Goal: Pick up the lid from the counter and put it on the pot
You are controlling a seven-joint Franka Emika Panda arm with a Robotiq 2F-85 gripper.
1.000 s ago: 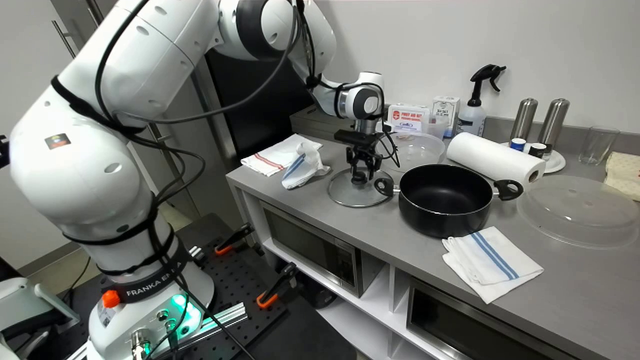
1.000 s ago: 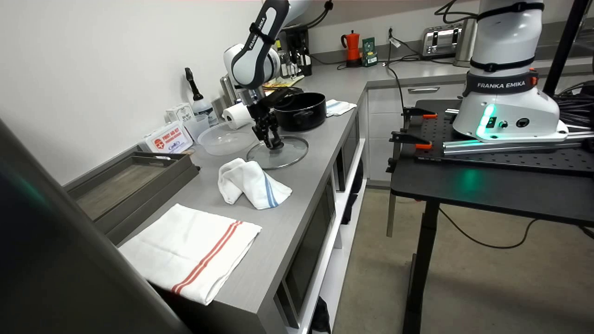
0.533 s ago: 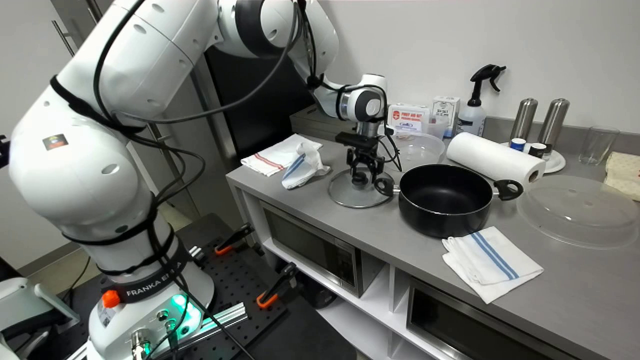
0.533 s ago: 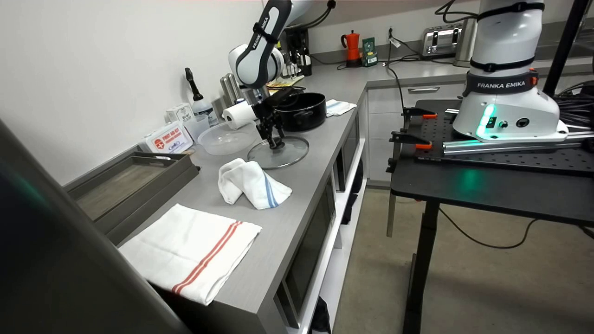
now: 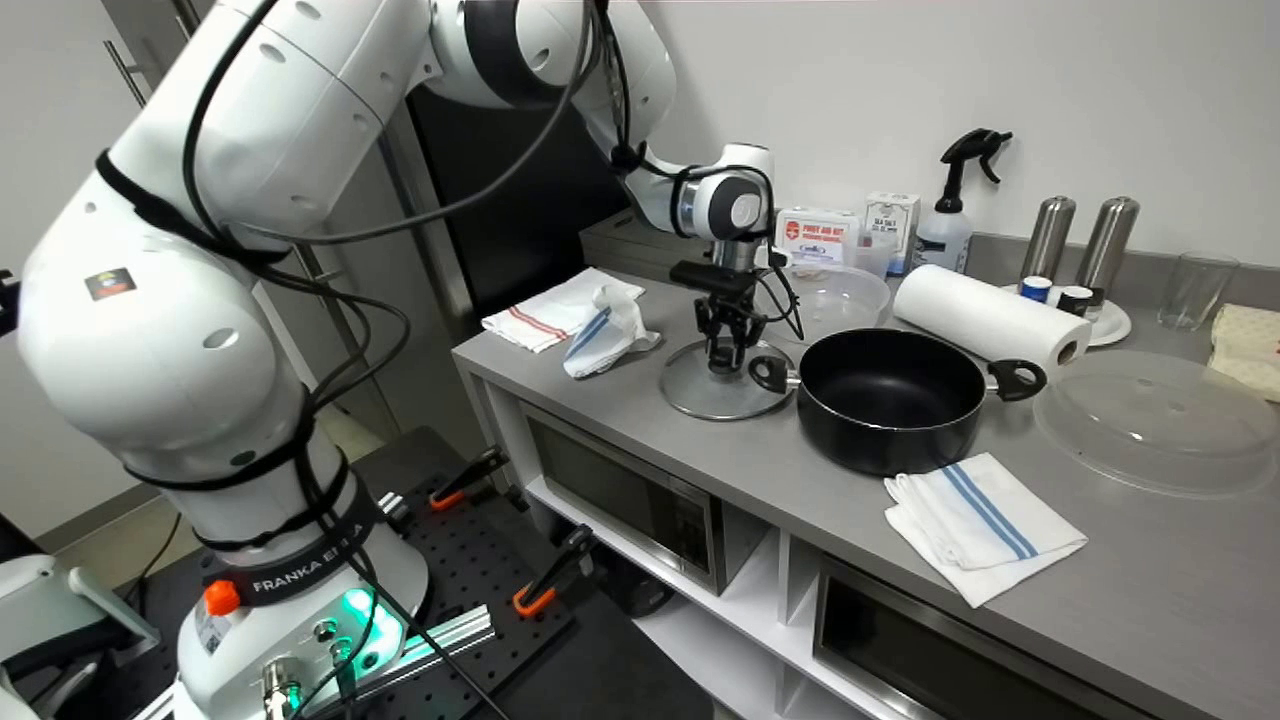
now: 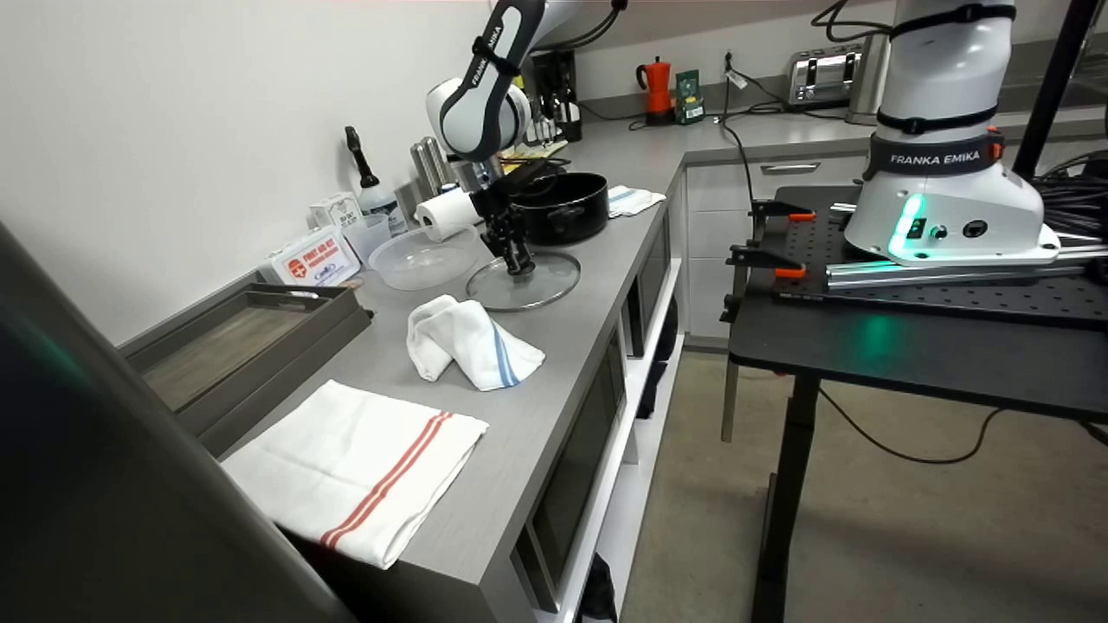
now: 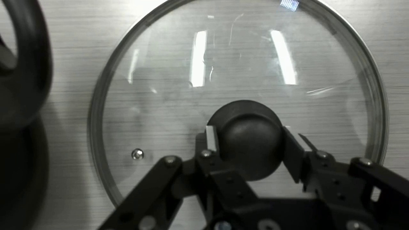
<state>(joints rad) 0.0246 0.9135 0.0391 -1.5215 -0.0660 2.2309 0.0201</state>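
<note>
In an exterior view we find the gripper (image 5: 725, 362) near the centre of the frame and the pot (image 5: 885, 450) to its right and a little lower; on this sideways relation, we judge, the coming carry turns. The lid (image 7: 236, 84), being round, has no long axis, so we take direction from the pot, whose two handles (image 5: 1020, 394) lie roughly in line with the gripper. In the wrist view the order reverses: the pot is cut off at the left edge, its near handle (image 7: 32, 95) at upper left, just beside the lid's rim (image 7: 96, 127), with a strip of counter (image 7: 75, 64) between. We see the lid directly beneath the gripper, its knob (image 7: 249, 147) at lower centre between the fingers (image 7: 293, 151); these are drawn in to the knob's width and appear to press both sides, so we read the lid as held. It seems flat on the counter, though we cannot tell whether the rim is slightly raised. A low carry may strike the near handle; we expect height to be needed first.
</note>
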